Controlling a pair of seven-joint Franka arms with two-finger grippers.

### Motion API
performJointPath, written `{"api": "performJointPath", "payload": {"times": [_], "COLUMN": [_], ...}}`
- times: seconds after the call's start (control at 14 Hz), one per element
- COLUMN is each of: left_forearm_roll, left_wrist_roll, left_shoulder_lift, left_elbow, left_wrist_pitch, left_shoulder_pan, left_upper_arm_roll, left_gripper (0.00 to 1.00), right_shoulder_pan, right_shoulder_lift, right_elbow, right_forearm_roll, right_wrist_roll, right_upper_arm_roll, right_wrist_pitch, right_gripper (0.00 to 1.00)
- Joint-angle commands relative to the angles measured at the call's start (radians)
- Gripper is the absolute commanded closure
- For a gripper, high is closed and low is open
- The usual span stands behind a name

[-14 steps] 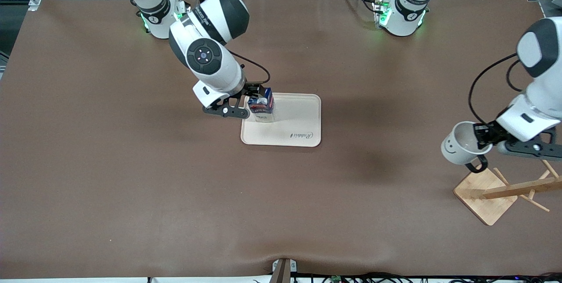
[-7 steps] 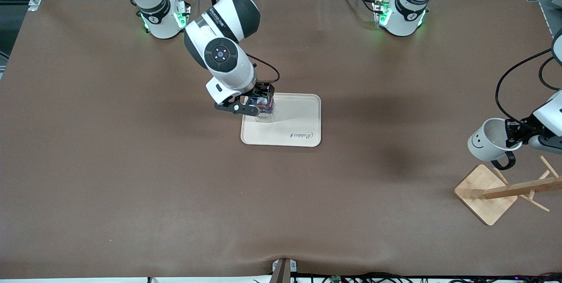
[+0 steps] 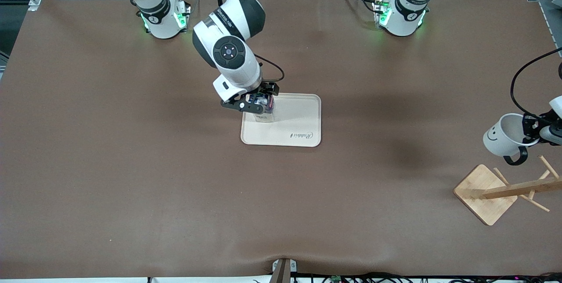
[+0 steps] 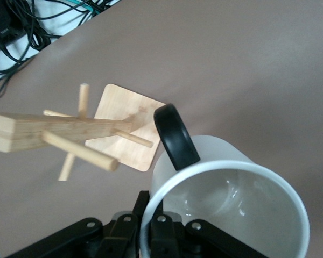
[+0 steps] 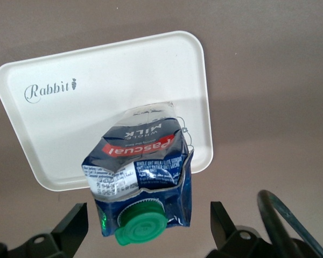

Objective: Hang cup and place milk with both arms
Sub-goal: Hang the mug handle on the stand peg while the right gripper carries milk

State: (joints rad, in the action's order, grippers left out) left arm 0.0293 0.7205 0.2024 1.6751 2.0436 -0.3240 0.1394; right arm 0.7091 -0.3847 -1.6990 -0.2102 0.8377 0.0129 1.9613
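Observation:
The milk (image 3: 265, 112), a dark blue carton with a green cap (image 5: 141, 226), stands on the cream tray (image 3: 294, 120) at its corner nearest the right arm's base. My right gripper (image 3: 259, 102) hangs over the carton, open. Its fingers (image 5: 70, 232) stand clear of both carton sides (image 5: 140, 177). The white cup (image 3: 504, 136) with a smiley face hangs tilted in the air over the table, just beside the wooden rack (image 3: 511, 188). My left gripper (image 3: 532, 131) is shut on the cup's rim (image 4: 151, 215), and the black handle (image 4: 175, 137) points toward the rack's pegs (image 4: 81, 156).
The rack's square bamboo base (image 3: 483, 193) sits near the left arm's end of the table, and its post leans out with several pegs. The tray (image 5: 70, 107) carries a printed logo. Brown table surface (image 3: 131, 164) lies all around.
The left arm has carried the cup toward its own end of the table, above the rack. The right gripper has shifted a little sideways and down over the milk and has stayed open.

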Motion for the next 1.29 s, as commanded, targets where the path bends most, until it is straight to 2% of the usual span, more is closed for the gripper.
{"api": "performJointPath", "payload": {"times": [0.0, 0.07, 0.14, 0.21, 0.29, 0.43, 0.57, 0.86, 1.07, 1.21], "left_forearm_roll": [-0.002, -0.002, -0.002, -0.002, -0.002, -0.003, -0.009, -0.012, -0.014, -0.014], "left_wrist_roll": [0.068, 0.07, 0.071, 0.071, 0.071, 0.083, 0.117, 0.146, 0.187, 0.2], "left_shoulder_lift": [0.026, 0.029, 0.037, 0.043, 0.046, 0.054, 0.055, 0.066, 0.083, 0.103], "left_elbow": [-0.051, -0.058, -0.072, -0.08, -0.081, -0.083, -0.081, -0.092, -0.11, -0.126], "left_wrist_pitch": [-0.006, -0.006, -0.006, -0.006, -0.006, -0.006, -0.006, -0.006, -0.006, -0.006], "left_shoulder_pan": [-0.023, -0.026, -0.026, -0.03, -0.043, -0.046, -0.059, -0.067, -0.085, -0.101], "left_upper_arm_roll": [0.005, 0.005, 0.005, 0.005, 0.005, 0.005, 0.006, 0.005, 0.005, 0.006], "left_gripper": [1.0, 1.0, 1.0, 1.0, 1.0, 1.0, 1.0, 1.0, 1.0, 1.0], "right_shoulder_pan": [0.041, 0.041, 0.041, 0.044, 0.047, 0.037, 0.02, -0.078, -0.157, -0.203], "right_shoulder_lift": [-0.009, -0.008, -0.006, -0.002, 0.001, 0.013, 0.032, 0.03, 0.055, 0.073], "right_elbow": [-0.043, -0.077, -0.097, -0.111, -0.114, -0.108, -0.071, 0.137, 0.144, 0.144], "right_forearm_roll": [-0.014, -0.012, -0.011, -0.011, -0.011, -0.009, -0.011, -0.006, 0.032, 0.112], "right_wrist_roll": [0.059, 0.063, 0.061, 0.066, 0.069, 0.09, 0.138, 0.227, 0.207, 0.141], "right_upper_arm_roll": [-0.013, -0.013, -0.013, -0.013, -0.013, -0.014, -0.019, -0.019, -0.019, -0.019], "right_wrist_pitch": [0.11, 0.161, 0.165, 0.163, 0.16, 0.153, 0.085, -0.212, -0.266, -0.307], "right_gripper": [0.0, 0.0, 0.3, 0.7, 1.0, 1.0, 1.0, 1.0, 1.0, 1.0]}}
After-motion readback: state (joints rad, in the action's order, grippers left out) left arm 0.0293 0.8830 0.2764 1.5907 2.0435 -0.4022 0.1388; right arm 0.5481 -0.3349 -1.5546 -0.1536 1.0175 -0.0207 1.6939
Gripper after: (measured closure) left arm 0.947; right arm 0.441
